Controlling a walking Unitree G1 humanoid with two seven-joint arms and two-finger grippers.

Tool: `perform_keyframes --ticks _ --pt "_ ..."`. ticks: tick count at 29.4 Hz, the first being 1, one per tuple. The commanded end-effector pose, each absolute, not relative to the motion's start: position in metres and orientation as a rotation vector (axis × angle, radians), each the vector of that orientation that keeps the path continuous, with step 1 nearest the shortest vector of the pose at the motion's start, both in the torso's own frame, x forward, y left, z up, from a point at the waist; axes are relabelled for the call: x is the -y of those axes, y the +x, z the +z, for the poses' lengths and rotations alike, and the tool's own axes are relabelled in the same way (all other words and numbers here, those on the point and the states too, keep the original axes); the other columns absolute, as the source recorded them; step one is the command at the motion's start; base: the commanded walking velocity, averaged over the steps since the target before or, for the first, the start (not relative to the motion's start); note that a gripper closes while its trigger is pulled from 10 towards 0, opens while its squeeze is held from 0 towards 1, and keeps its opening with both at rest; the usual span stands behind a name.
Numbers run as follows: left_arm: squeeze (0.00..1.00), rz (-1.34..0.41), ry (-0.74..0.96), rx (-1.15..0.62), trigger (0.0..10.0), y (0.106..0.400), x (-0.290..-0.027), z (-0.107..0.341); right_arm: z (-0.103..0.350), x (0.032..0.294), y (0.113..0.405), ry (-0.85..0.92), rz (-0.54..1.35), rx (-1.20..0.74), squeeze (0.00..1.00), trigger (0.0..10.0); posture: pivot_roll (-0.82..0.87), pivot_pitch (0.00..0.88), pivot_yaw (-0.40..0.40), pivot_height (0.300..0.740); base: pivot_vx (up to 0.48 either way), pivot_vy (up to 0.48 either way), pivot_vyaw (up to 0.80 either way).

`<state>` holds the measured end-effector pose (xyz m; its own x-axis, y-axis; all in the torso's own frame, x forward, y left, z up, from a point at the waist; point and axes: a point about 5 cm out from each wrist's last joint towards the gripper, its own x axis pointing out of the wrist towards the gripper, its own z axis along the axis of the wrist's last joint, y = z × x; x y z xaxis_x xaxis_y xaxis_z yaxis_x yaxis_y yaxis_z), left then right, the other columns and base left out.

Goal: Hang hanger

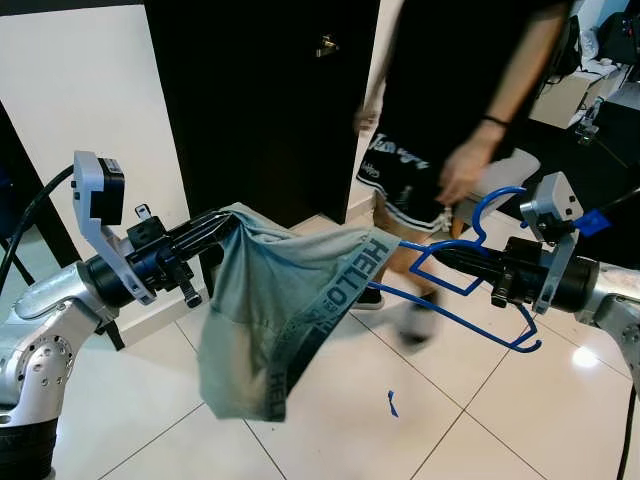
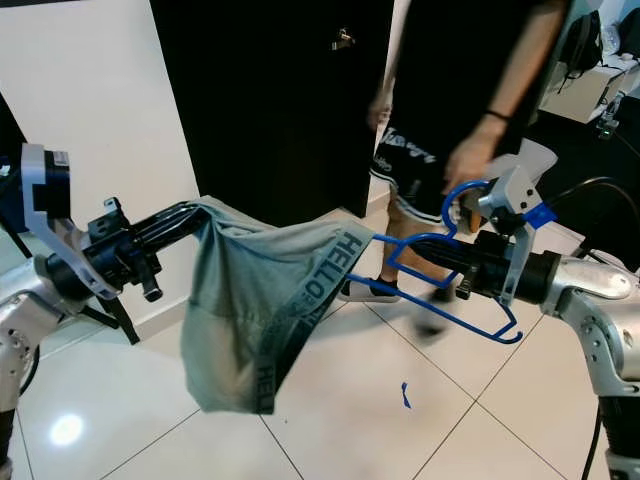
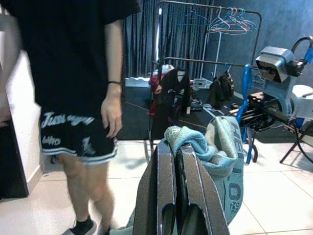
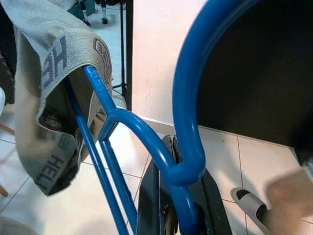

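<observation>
Hanger (image 1: 455, 262), blue plastic, hangs in the air between the two arms above the white tiled floor (image 1: 480, 400); in the left eye view the right claw (image 1: 455, 262) grips it near the base of its hook, and its one arm runs inside the waistband of a grey-green garment (image 1: 270, 320) printed with dark letters; the left claw (image 1: 215, 232) pinches the far edge of that garment, so the cloth sags between the two; behind them a person (image 1: 450, 110) in black top and shorts stands before a dark door (image 1: 270, 100), hand blurred just beside the hook; the right eye view gives the same scene, with a small blue scrap (image 2: 404, 395) lying on the tiles below the hanger; in the left wrist view the black fingers (image 3: 166, 186) lie closed together on a fold of the garment, with the person to one side and a clothes rail (image 3: 205, 29) carrying hangers beyond; in the right wrist view the fingers (image 4: 156, 205) clamp the hanger's blue stem where the hook curves up, and the waistband is draped over the hanger's arm.
</observation>
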<state>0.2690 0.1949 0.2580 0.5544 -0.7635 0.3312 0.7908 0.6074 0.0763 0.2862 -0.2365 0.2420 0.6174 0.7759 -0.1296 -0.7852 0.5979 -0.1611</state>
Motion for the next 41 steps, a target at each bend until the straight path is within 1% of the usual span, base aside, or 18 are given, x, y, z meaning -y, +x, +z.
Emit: perform_keyframes --ticks 1,7,13,15,16,18,19,23,24,25,26,27,28,29,31,37,38,41 --pt "0.0 -0.943 -0.101 0.351 0.0 0.267 -0.191 0.257 0.241 0.24 0.286 -0.222 0.892 -0.058 0.0 10.0 0.0 0.0 -0.054 0.74 0.0 0.0 0.0" --pt "0.0 -0.948 -0.116 0.354 0.0 0.268 -0.189 0.256 0.241 0.239 0.285 -0.233 0.899 -0.065 0.0 10.0 0.01 0.0 -0.054 0.74 0.0 0.0 0.0" --pt "0.0 -0.954 -0.155 0.378 0.0 0.269 -0.182 0.259 0.234 0.237 0.283 -0.273 0.915 -0.111 0.0 10.0 0.01 0.0 -0.054 0.74 0.0 0.0 0.0" --pt "0.0 -0.956 -0.177 0.389 0.0 0.271 -0.177 0.26 0.232 0.238 0.283 -0.281 0.915 -0.118 0.0 10.0 0.01 0.0 -0.053 0.74 0.0 0.0 0.0" --pt "0.0 -0.966 -0.205 0.4 0.0 0.272 -0.169 0.26 0.235 0.238 0.284 -0.275 0.907 -0.104 0.0 10.0 0.01 0.0 -0.053 0.74 0.0 0.0 0.0" --pt "0.0 -0.966 -0.205 0.4 0.0 0.272 -0.169 0.26 0.235 0.238 0.284 -0.275 0.907 -0.104 0.0 10.0 0.01 0.0 -0.053 0.74 0.0 0.0 0.0" --pt "0.0 -0.977 -0.222 0.405 0.0 0.273 -0.162 0.261 0.237 0.239 0.284 -0.269 0.901 -0.088 0.0 10.0 0.0 0.0 -0.052 0.74 0.0 0.0 0.0" --pt "0.0 -0.977 -0.222 0.405 0.0 0.273 -0.162 0.261 0.237 0.239 0.284 -0.269 0.901 -0.088 0.0 10.0 0.0 0.0 -0.052 0.74 0.0 0.0 0.0" --pt "0.0 -0.992 -0.242 0.409 0.0 0.273 -0.156 0.261 0.239 0.239 0.285 -0.262 0.892 -0.066 0.0 10.0 0.01 0.0 -0.051 0.74 0.0 0.0 0.0" --pt "0.0 -0.992 -0.242 0.409 0.0 0.273 -0.156 0.261 0.239 0.239 0.285 -0.262 0.892 -0.066 0.0 10.0 0.01 0.0 -0.051 0.74 0.0 0.0 0.0" --pt "0.0 -1.031 -0.251 0.398 0.0 0.271 -0.147 0.259 0.246 0.238 0.287 -0.239 0.871 -0.014 0.0 10.0 0.01 0.0 -0.048 0.74 0.0 0.0 0.0" --pt "0.0 -1.031 -0.251 0.398 0.0 0.271 -0.147 0.259 0.246 0.238 0.287 -0.239 0.871 -0.014 0.0 10.0 0.01 0.0 -0.048 0.74 0.0 0.0 0.0" --pt "0.0 -1.07 -0.251 0.382 0.0 0.269 -0.139 0.256 0.251 0.237 0.289 -0.215 0.861 0.032 0.0 10.0 0.01 0.0 -0.047 0.74 0.0 0.0 0.0" --pt "0.0 -1.07 -0.251 0.382 0.0 0.269 -0.139 0.256 0.251 0.237 0.289 -0.215 0.861 0.032 0.0 10.0 0.01 0.0 -0.047 0.74 0.0 0.0 0.0" --pt "0.0 -1.108 -0.248 0.359 0.0 0.266 -0.129 0.252 0.257 0.233 0.289 -0.183 0.876 0.083 0.0 10.0 0.01 0.0 -0.047 0.74 0.0 0.0 0.0" --pt "0.0 -1.107 -0.241 0.354 0.0 0.267 -0.128 0.251 0.257 0.231 0.287 -0.173 0.895 0.092 0.0 10.0 0.01 0.0 -0.048 0.74 0.0 0.0 0.0" --pt "0.0 -1.09 -0.225 0.338 0.0 0.269 -0.128 0.248 0.261 0.228 0.285 -0.139 0.921 0.123 0.0 10.0 0.01 0.0 -0.045 0.74 0.0 0.0 0.0" --pt "0.0 -1.047 -0.199 0.32 0.0 0.275 -0.13 0.245 0.257 0.223 0.281 -0.134 0.966 0.1 0.0 10.0 0.01 0.0 -0.044 0.74 0.0 0.0 0.0"
